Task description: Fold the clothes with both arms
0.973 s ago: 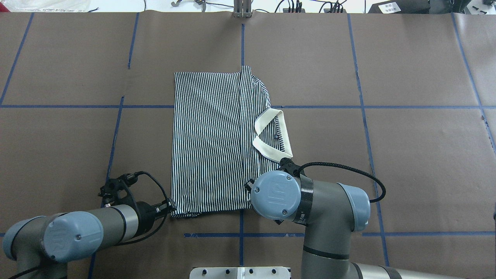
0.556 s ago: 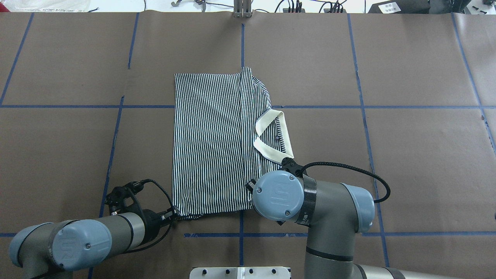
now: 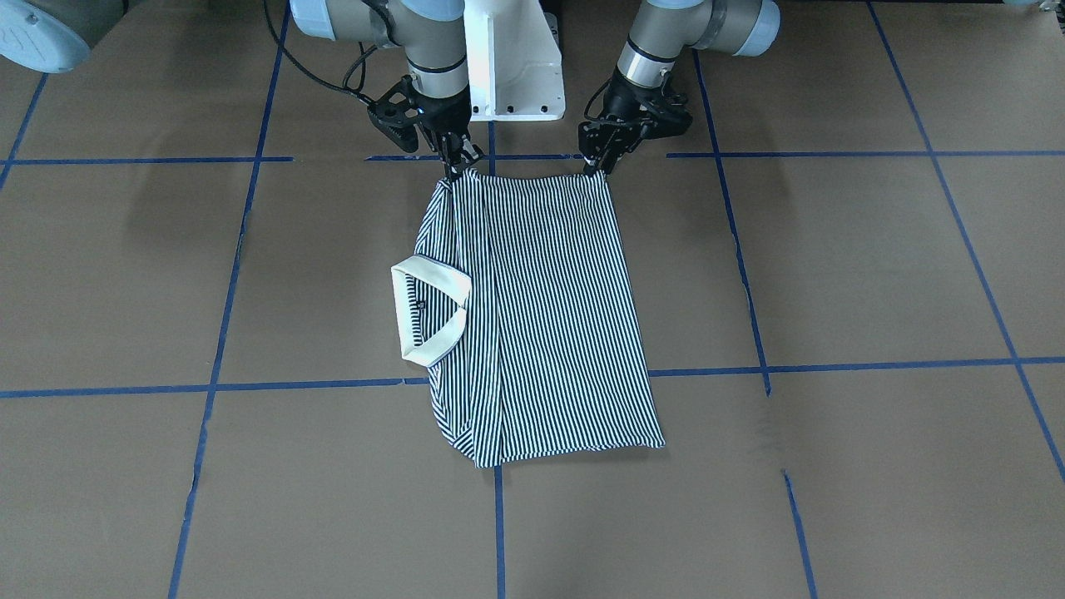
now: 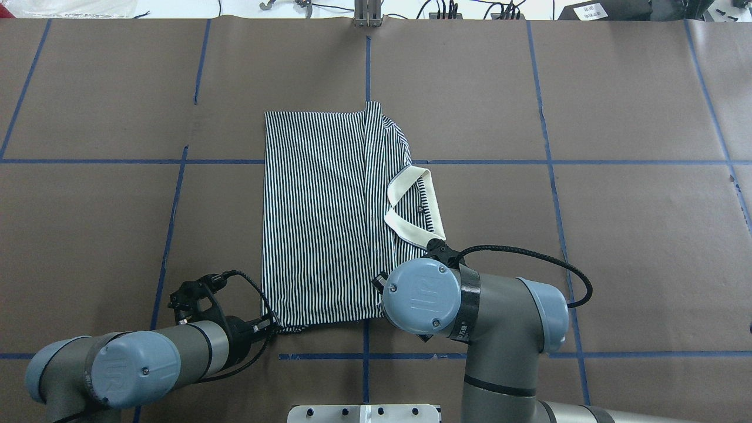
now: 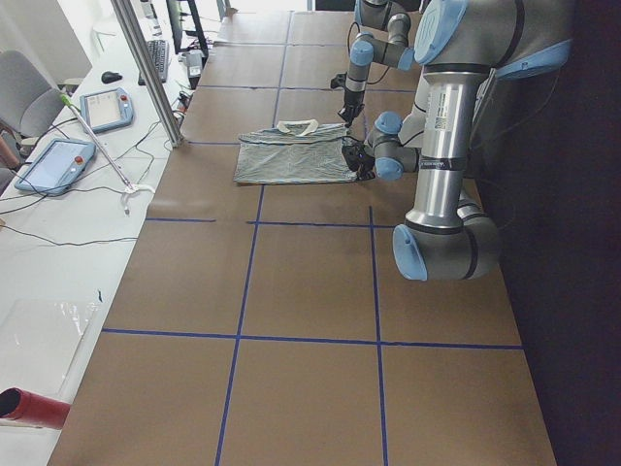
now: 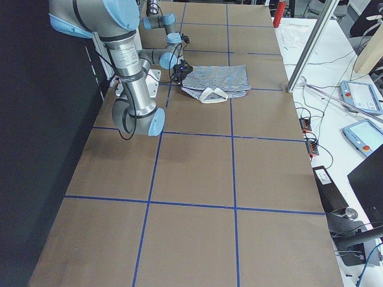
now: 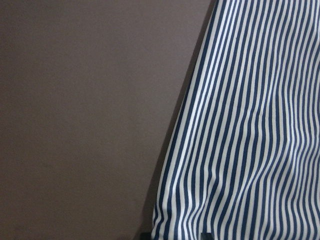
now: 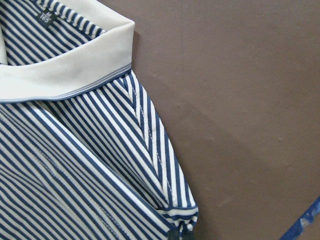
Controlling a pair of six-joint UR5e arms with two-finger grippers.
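The left gripper was still part open around one corner of the shirt, on the edge nearest the pedestal. Its wrist view showed striped cloth running down to the fingertips at the bottom of the frame. The right gripper was pinched shut on the other corner of that same edge, on the collar side. Its wrist view showed a stitched hem corner tucked against a dark fingertip. Both grippers pointed down just in front of the pedestal, with the shirt edge drawn fairly straight between them.

The shirt lay on the brown tabletop, directly in front of the pedestal, and stretched away from it. It was already narrowed to a long striped rectangle. Apart from the held edge, it rested flat. The cream collar stuck out from the robot's right side of the rectangle, about halfway out from the pedestal.

The step in hand looked like the grasp that opens a fold: only the right near corner held, the left gripper not yet closed, nothing yet carried over. The next move would likely call for closing the left gripper, then lifting both corners together and carrying them away from the pedestal. They would then be laid on the far edge. The grippers would need to keep their spacing so the edge neither sagged nor bunched. The collar could drag or flip as the cloth rolled over it.
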